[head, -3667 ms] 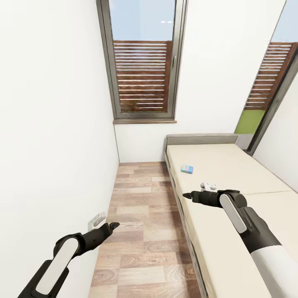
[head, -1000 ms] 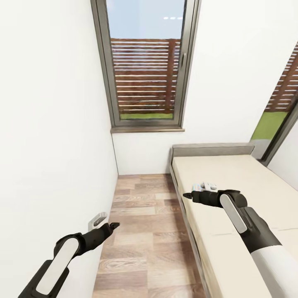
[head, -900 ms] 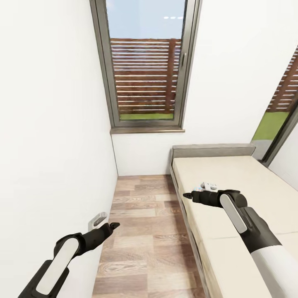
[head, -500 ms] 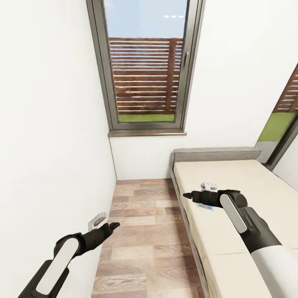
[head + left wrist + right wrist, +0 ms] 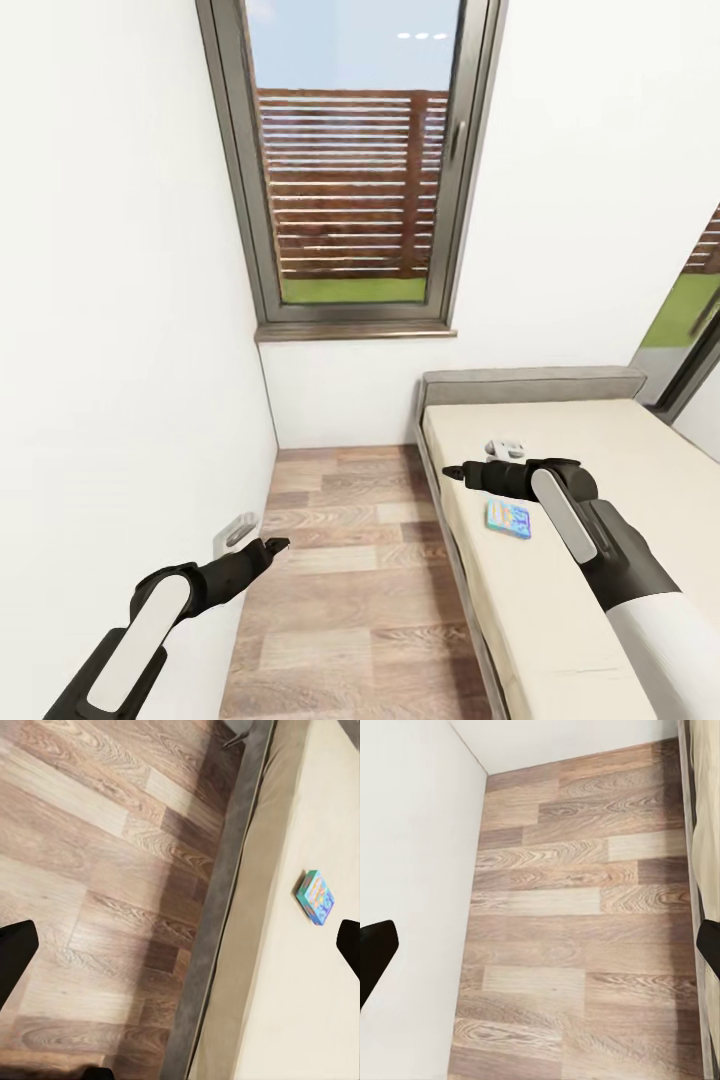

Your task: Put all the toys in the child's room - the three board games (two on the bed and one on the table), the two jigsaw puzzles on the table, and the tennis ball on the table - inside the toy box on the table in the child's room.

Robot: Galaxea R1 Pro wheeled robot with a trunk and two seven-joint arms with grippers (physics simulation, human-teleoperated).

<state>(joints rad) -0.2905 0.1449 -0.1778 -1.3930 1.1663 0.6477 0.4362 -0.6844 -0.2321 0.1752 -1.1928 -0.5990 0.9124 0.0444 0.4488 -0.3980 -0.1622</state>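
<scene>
Place: a bedroom in a home, rendered in simulation.
Bed: beige mattress (image 5: 560, 560) with a grey padded headboard (image 5: 530, 384), lower right of the head view.
Floor: wood planks (image 5: 350, 570), lower centre, running between bed and wall.
Walls: plain white (image 5: 110, 300), left and far side.
Window: tall, grey-framed (image 5: 350, 160), upper centre; slatted wooden fence and grass outside.
Toy: small light-blue cartoon game box (image 5: 508, 518) lying on the mattress.
</scene>
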